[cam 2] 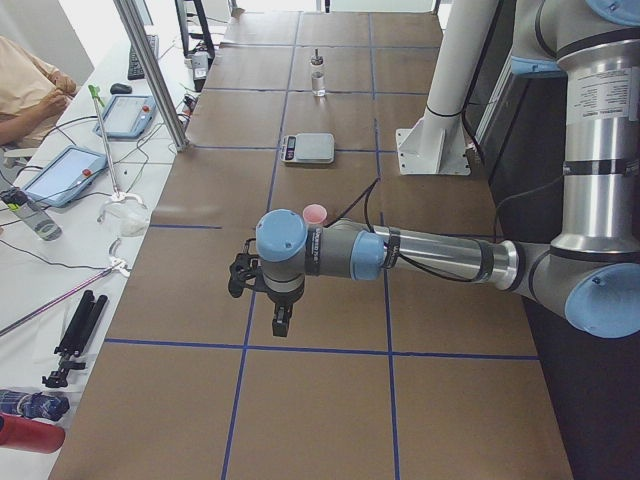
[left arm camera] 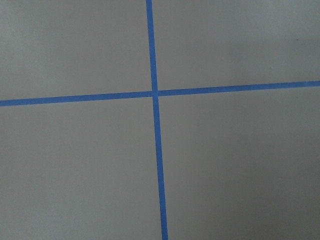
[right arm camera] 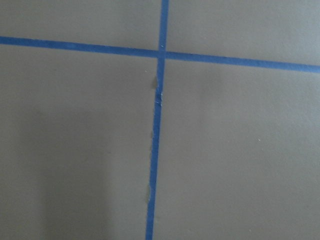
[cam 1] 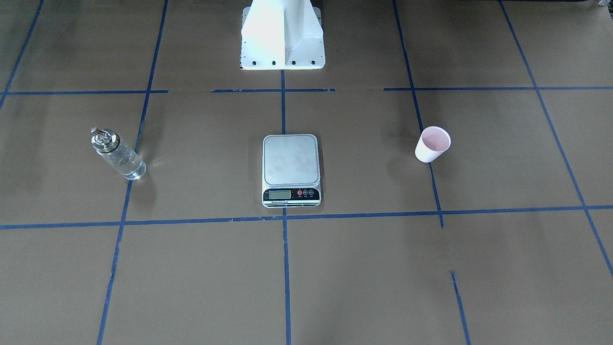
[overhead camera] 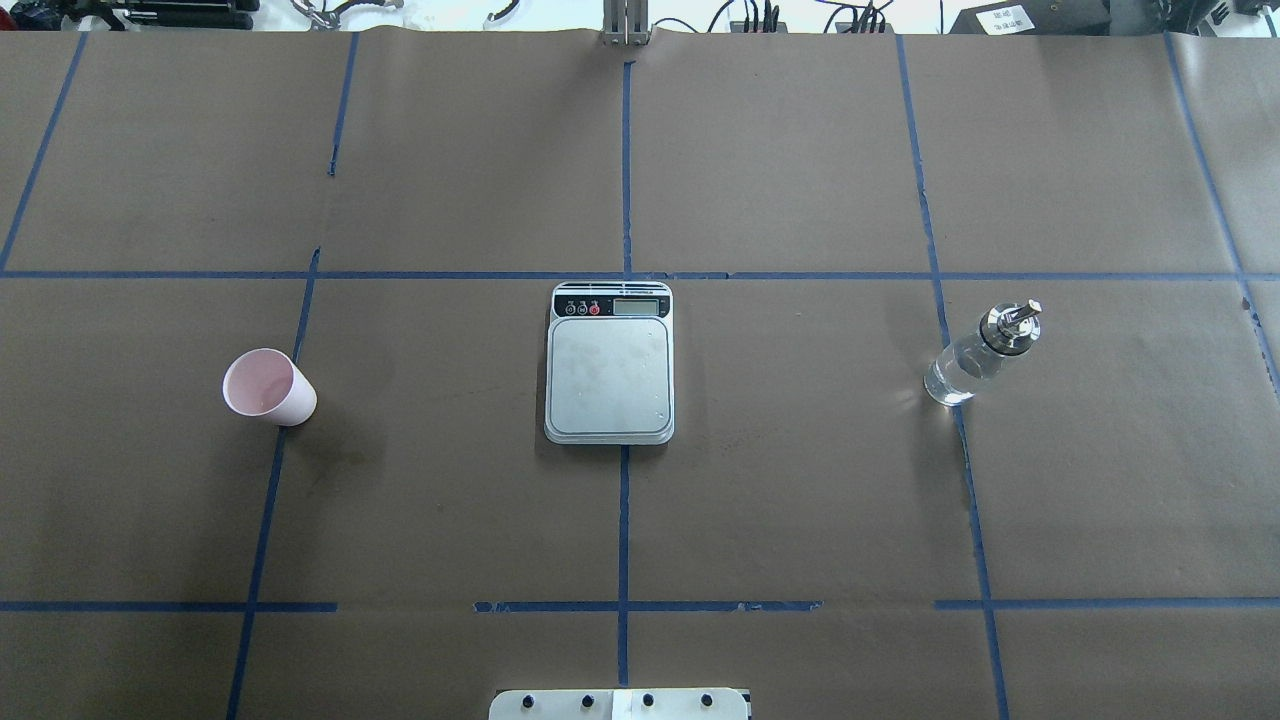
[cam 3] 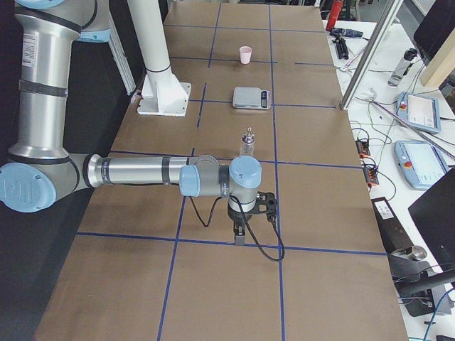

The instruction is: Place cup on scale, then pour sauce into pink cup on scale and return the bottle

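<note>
Both my arms hang high over the tabletop [overhead camera: 800, 500] ends, wrist cams see only blue tape [left arm camera: 154, 93]. Left gripper [cam 2: 281, 322], right gripper [cam 3: 239, 234]: apart or together, can't tell. Cup [overhead camera: 268, 388] upright toward the left edge, bottle [overhead camera: 975, 357] with sauce [overhead camera: 950, 380] toward the right edge; probably one per arm. Scale [overhead camera: 609, 375] mid-table with a bare platform, presumably so both arms can reach it. Nothing started.

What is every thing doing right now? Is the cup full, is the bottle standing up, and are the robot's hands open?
cup, upright on the table, looks empty, not on the scale.
scale, flat, nothing on it.
bottle, upright, capped, nothing touching it.
sauce, clear, all inside the bottle.
left hand, above the table, holding nothing; open or shut, cannot tell.
right hand, above the table, holding nothing; cannot tell either.
</note>
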You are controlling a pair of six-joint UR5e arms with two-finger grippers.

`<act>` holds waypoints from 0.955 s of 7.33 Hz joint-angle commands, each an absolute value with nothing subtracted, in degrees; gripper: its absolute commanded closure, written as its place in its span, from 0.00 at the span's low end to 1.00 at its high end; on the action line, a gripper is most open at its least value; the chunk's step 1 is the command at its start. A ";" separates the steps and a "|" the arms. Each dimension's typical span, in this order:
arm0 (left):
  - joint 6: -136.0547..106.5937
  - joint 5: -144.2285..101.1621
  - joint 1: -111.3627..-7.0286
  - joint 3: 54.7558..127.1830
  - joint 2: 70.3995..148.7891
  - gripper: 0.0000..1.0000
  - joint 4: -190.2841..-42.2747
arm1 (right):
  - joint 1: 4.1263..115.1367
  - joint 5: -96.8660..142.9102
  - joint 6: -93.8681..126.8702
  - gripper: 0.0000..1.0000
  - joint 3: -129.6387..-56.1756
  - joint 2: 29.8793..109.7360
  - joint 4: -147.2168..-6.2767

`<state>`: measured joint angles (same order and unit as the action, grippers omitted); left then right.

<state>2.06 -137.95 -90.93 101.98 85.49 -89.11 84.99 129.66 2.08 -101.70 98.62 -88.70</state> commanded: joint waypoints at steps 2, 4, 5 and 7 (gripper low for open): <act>1.58 -140.17 -90.00 102.22 87.61 0.00 -99.44 | 82.62 132.36 2.46 0.00 -102.39 97.04 -74.84; 1.58 -140.62 -89.91 99.68 88.50 0.00 -117.50 | 82.71 132.54 3.42 0.00 -101.96 94.76 -73.74; 1.58 -140.71 -90.00 95.93 90.07 0.00 -123.17 | 82.71 132.37 3.43 0.00 -102.13 94.57 -73.65; -0.52 -140.89 -90.00 95.53 90.26 0.00 -125.06 | 82.79 132.63 3.17 0.00 -102.22 94.13 -73.39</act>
<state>0.60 -140.76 -89.96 95.95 89.92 -122.68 82.75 132.51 3.34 -102.20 94.46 -73.62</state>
